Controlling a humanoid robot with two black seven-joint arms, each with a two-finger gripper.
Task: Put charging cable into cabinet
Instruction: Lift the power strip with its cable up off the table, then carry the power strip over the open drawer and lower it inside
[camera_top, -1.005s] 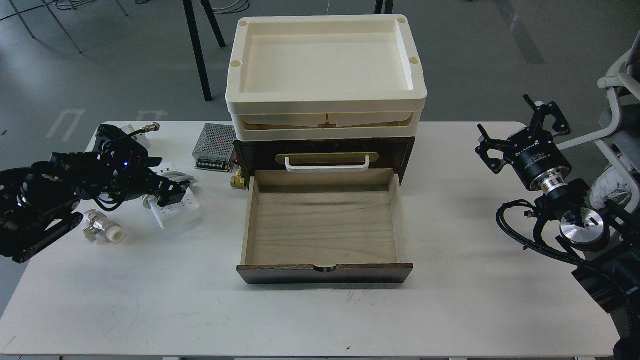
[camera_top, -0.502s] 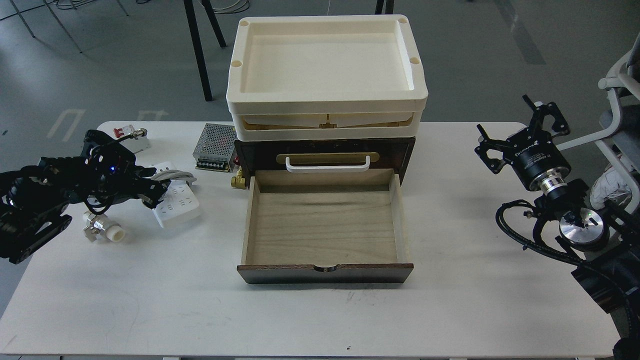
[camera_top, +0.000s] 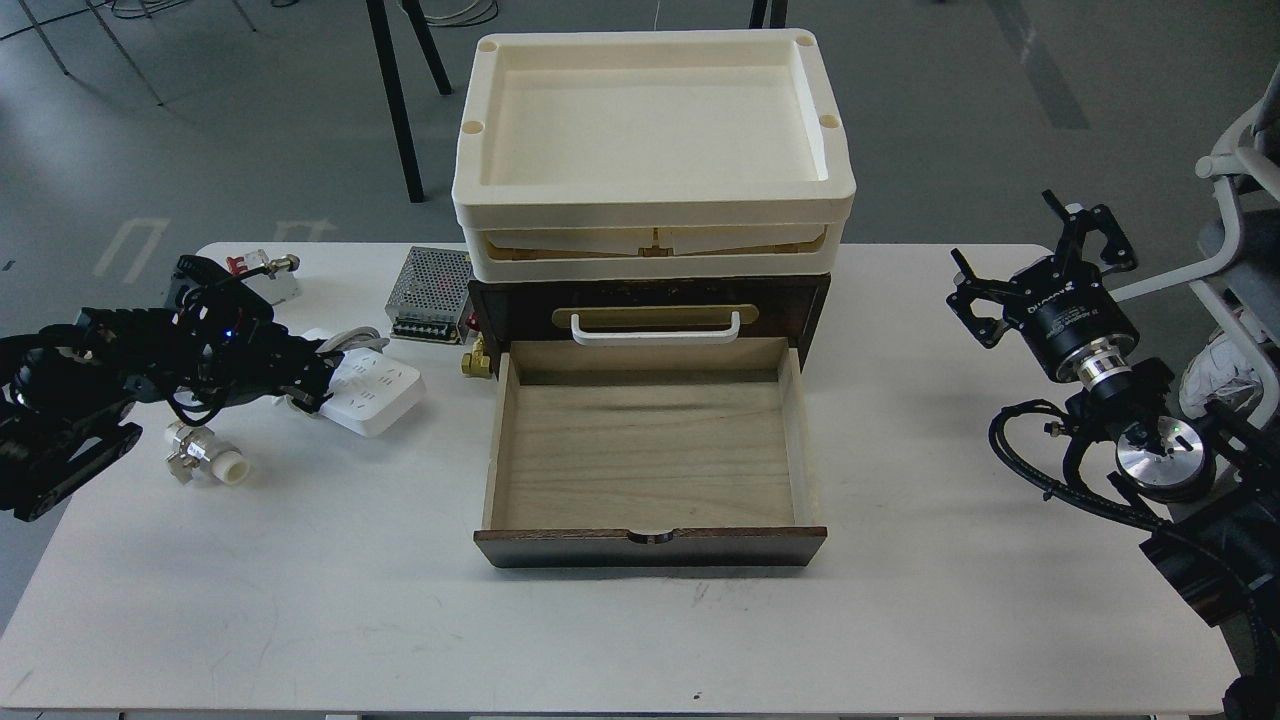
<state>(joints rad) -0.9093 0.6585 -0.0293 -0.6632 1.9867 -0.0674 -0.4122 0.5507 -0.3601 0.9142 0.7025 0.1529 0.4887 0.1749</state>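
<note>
The charging cable (camera_top: 378, 393), a white power strip with its cord coiled at its left part, lies slanted on the table left of the cabinet. My left gripper (camera_top: 306, 386) is at the strip's left end and looks shut on it. The dark brown cabinet (camera_top: 810, 300) stands at the table's back middle, with its pale wood drawer (camera_top: 648, 450) pulled out and empty. A white-and-brass handle (camera_top: 655, 324) sits above the drawer. Cream trays (camera_top: 650, 205) are stacked on top. My right gripper (camera_top: 1038, 255) is open and empty, far right of the cabinet.
A perforated metal power-supply box (camera_top: 428, 294) sits behind the strip, beside the cabinet. A small breaker with a red switch (camera_top: 262, 272) is at the back left. A white pipe fitting (camera_top: 206, 456) lies near my left arm. A brass fitting (camera_top: 474, 360) is at the drawer's left corner.
My left gripper closed on the strip's left end. The strip has turned, and its free end has swung right and back towards the cabinet. The right arm has barely moved.
</note>
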